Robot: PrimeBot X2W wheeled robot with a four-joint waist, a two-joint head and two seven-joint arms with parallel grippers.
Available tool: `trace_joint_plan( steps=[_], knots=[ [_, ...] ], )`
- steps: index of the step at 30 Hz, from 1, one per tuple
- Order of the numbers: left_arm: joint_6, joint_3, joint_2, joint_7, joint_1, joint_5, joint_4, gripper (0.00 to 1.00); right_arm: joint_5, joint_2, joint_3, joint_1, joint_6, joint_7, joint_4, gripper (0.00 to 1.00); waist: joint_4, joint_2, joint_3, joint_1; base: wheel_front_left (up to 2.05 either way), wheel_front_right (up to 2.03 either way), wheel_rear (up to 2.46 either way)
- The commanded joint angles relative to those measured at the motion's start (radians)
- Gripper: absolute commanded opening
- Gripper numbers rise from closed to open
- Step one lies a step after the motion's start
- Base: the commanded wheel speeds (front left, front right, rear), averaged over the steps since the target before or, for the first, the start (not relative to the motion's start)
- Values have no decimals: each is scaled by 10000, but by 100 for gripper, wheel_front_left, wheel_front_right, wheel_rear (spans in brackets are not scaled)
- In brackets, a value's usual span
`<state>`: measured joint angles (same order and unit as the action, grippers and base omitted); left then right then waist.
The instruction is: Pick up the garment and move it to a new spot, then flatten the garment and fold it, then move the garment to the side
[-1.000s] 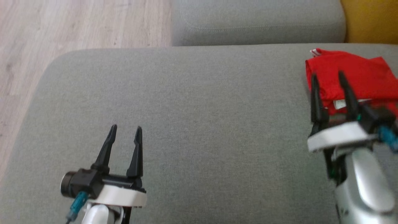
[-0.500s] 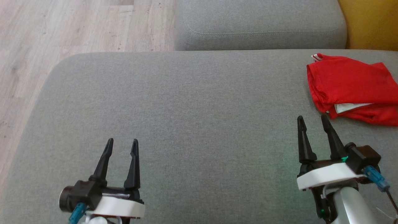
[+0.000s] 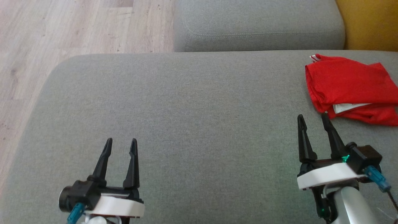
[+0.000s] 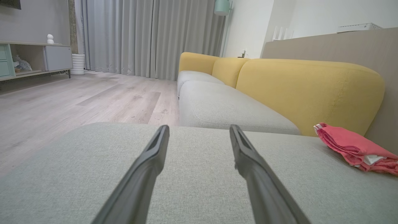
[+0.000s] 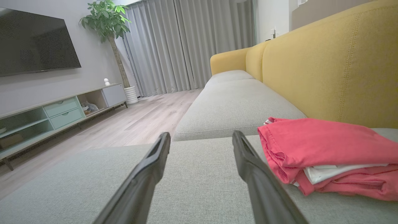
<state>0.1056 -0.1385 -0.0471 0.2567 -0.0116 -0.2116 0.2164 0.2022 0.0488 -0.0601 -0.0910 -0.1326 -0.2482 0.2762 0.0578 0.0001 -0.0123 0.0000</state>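
Red folded garment (image 3: 348,84) lies at the far right of the grey cushion (image 3: 192,102). Both arms sit low and near, fingers pointing away: left gripper (image 3: 121,142) and right gripper (image 3: 312,117) spread open, empty.

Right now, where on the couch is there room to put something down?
The grey cushion is bare between the left hand and right hand, and beyond them to its far edge. Crowded at the far right, where the red garment lies.
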Motion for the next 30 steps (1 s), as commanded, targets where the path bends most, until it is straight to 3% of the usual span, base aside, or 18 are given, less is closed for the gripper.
trace_joint_plan(
  steps=[1, 9, 19, 20, 30],
  knots=[
    [9, 306, -31, 51, -293, -28, -450, 100, -63, 15, -257, -225, 19, -134, -374, 100, -1, -1, -8, 0, 0, 0, 0],
    [145, 317, -31, 51, -240, -415, -465, 100, -91, 15, -289, -185, 19, -135, -364, 100, 13, -1, -60, 0, 0, 0, 0],
    [-1, 527, -31, 51, -210, -696, -419, 100, 171, 15, -323, -254, 19, -135, -295, 100, 25, -1, -66, 0, 0, 0, 0],
    [71, 136, 0, 0, 10, -711, -79, 0, 166, -2, -36, 3, 0, 0, 3, 0, 24, -1, -67, 0, 0, 0, 0],
    [85, 208, 4, -186, 159, -1445, 496, 0, 873, -10, 38, 233, 1, 187, 520, 0, -6, -1, -54, 1, 0, 0, 0]
  ],
)
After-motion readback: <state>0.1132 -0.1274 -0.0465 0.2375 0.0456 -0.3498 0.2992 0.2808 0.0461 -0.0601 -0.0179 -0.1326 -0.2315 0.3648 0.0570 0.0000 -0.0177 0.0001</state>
